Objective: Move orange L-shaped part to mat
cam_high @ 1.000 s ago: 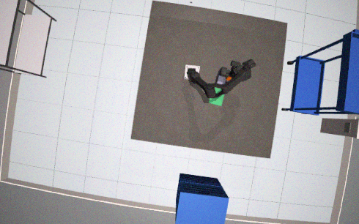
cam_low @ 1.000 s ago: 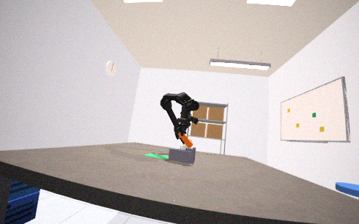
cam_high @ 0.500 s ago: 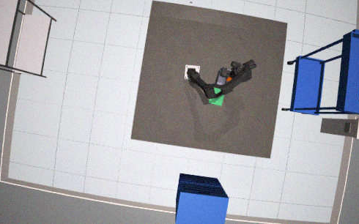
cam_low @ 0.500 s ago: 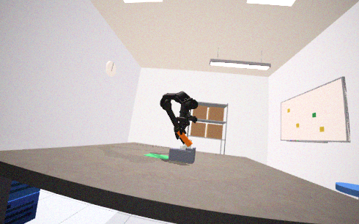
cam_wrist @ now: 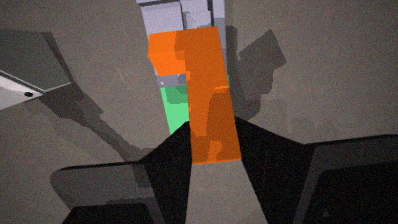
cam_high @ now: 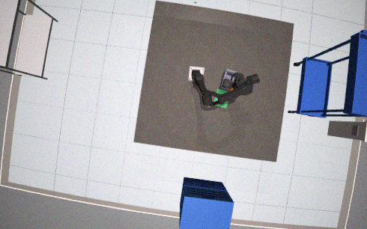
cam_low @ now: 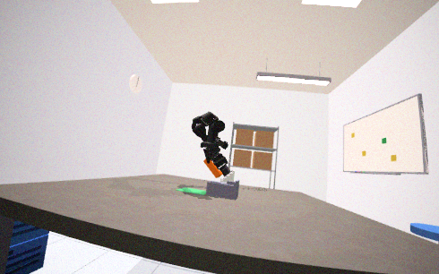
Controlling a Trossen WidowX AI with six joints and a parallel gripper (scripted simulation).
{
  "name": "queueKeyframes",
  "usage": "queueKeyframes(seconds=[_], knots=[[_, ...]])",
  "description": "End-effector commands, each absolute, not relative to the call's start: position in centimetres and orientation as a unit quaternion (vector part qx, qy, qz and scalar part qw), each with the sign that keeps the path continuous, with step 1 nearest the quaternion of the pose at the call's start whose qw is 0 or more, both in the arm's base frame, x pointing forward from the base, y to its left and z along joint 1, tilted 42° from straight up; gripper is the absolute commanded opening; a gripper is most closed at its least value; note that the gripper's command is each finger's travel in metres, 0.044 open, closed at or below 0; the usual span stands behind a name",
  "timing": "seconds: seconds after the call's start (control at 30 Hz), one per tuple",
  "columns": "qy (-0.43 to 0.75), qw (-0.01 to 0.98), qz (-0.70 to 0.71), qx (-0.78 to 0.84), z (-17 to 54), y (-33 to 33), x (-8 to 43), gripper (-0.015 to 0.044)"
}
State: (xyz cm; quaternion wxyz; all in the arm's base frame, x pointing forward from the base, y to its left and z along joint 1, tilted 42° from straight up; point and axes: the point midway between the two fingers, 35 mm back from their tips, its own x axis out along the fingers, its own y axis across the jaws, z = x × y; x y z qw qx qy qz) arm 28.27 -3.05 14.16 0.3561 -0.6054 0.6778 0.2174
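The orange L-shaped part (cam_high: 231, 89) (cam_low: 213, 168) (cam_wrist: 206, 65) is in the air, out of the tray. It slants in the exterior view, its lower end toward the tray side. My gripper (cam_low: 208, 160) (cam_wrist: 211, 124) is shut on its straight end; the L-shaped end points away from the fingers in the wrist view. The grey tray (cam_high: 228, 71) (cam_low: 221, 190) (cam_wrist: 160, 19) stands below, partly covered by the part in the wrist view. The green mat (cam_high: 223, 105) (cam_low: 193, 192) (cam_wrist: 176, 114) lies beside the tray, partly hidden by the arm and the part.
The white base plate (cam_high: 191, 69) of the arm is left of the tray in the top view. The arm crosses above the mat there. The brown table top (cam_high: 174, 123) (cam_low: 267, 224) surrounds tray and mat.
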Motion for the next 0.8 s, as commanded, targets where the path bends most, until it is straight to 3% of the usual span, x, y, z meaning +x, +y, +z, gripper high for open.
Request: queueKeyframes(seconds=[0.0, 0.77], knots=[[0.679, 0.351, 0.218, -0.606, 15.5, -4.6, 27.4, 0.0], [0.68, 0.35, 0.217, -0.607, 19.6, -9.4, 25.1, 0.0]])
